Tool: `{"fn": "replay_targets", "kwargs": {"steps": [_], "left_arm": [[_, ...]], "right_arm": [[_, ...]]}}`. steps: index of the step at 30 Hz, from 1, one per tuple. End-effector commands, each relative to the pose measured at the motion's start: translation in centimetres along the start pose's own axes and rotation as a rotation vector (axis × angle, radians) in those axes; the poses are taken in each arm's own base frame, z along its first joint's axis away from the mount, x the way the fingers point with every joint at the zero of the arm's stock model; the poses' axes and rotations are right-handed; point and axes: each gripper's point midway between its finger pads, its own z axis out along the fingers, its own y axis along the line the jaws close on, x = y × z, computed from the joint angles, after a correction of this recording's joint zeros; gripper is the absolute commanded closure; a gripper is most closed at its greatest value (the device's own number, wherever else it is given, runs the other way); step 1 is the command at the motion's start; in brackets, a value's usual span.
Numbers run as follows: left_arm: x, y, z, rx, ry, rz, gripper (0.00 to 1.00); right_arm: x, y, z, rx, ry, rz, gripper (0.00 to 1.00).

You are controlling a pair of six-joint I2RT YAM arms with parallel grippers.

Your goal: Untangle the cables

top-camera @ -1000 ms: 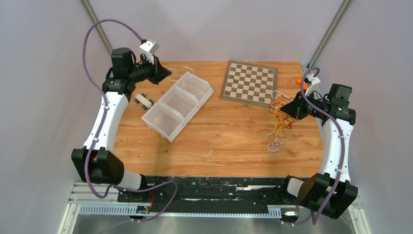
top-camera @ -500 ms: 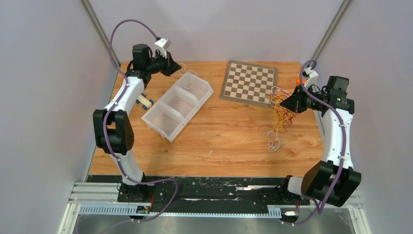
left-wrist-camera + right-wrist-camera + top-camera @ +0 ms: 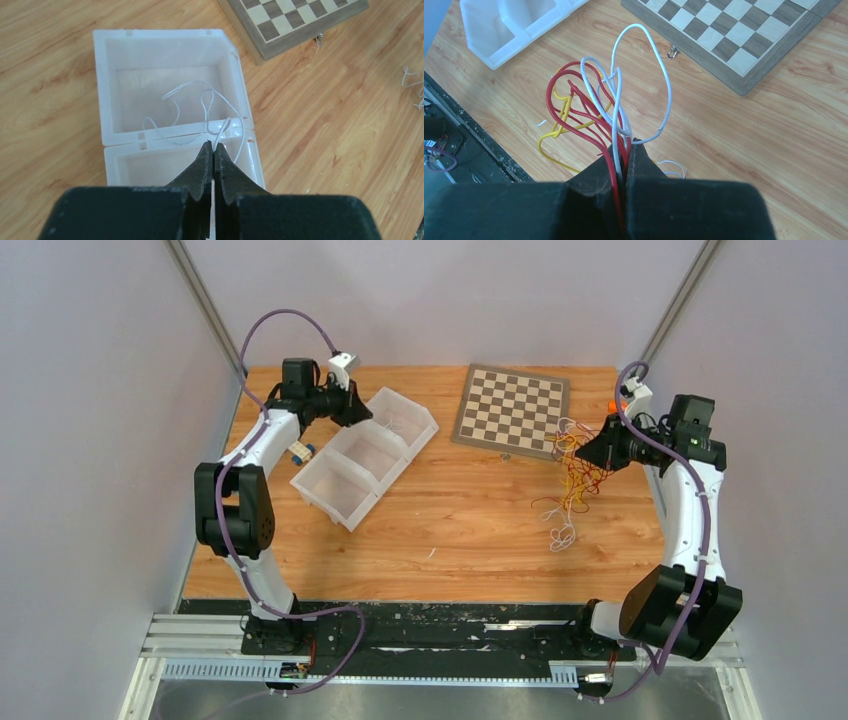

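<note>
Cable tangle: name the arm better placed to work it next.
Right, likely: the right pincer is shut on the cables beside the chessboard; the left pincer sits shut over the white bin, far off.

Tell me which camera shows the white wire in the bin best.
Left wrist: the white wire loops plainly inside the bin. The top view shows it only faintly; the right wrist view shows part of the bin, no wire.
</note>
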Motion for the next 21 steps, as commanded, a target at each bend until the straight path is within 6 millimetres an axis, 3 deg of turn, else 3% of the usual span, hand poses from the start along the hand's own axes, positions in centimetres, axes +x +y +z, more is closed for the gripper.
{"fn": "replay_targets", "kwargs": {"steps": [1,3,4,5,6,7,12,14,15,17,20,21], "left_arm": [[-2.7,1.0,0.4,-0.060,-0.019,0.026,1.00],[-3.3,1.9,1.7,-0.082,-0.003,0.015,1.00],[-2.6,2.8,2.8,-0.101,0.022,0.006,1.00],[-3.7,2.6,3.3,-0.106,0.018,0.026,1.00],[-2.8,3.1,4.7,-0.122,0.048,0.037,1.00],[-3.7,3.6,4.9,-0.153,0.044,0.058,1.00],[-2.8,5.6,7.6,-0.232,0.088,0.118,0.97],[-3.1,6.0,7.6,-0.249,0.090,0.122,0.71],[-3.0,5.4,7.5,-0.226,0.100,0.115,0.53],[-4.1,3.4,6.5,-0.145,0.074,0.112,0.36],[-6.9,-1.0,2.8,-0.013,-0.025,0.125,0.23],[-8.8,-3.7,0.9,0.058,-0.078,0.166,0.21]], "right_arm": [[-1.3,0.1,0.4,-0.007,-0.024,-0.027,1.00],[-1.2,0.3,0.8,-0.012,-0.014,-0.023,1.00],[-1.2,0.3,1.0,-0.012,-0.009,-0.024,1.00],[-1.1,0.4,1.2,-0.014,-0.005,-0.023,1.00],[-1.1,0.5,1.4,-0.014,-0.001,-0.024,1.00],[-1.1,0.6,1.5,-0.015,0.004,-0.025,1.00],[-1.3,1.6,2.5,-0.040,0.020,-0.044,1.00],[-1.4,2.5,3.1,-0.071,0.024,-0.061,1.00],[-1.5,3.2,3.4,-0.097,0.027,-0.070,1.00],[-1.6,4.7,3.9,-0.157,0.026,-0.092,0.98],[-2.0,6.9,4.5,-0.250,0.019,-0.113,0.97],[-2.2,7.7,4.6,-0.283,0.015,-0.117,0.96]]}}
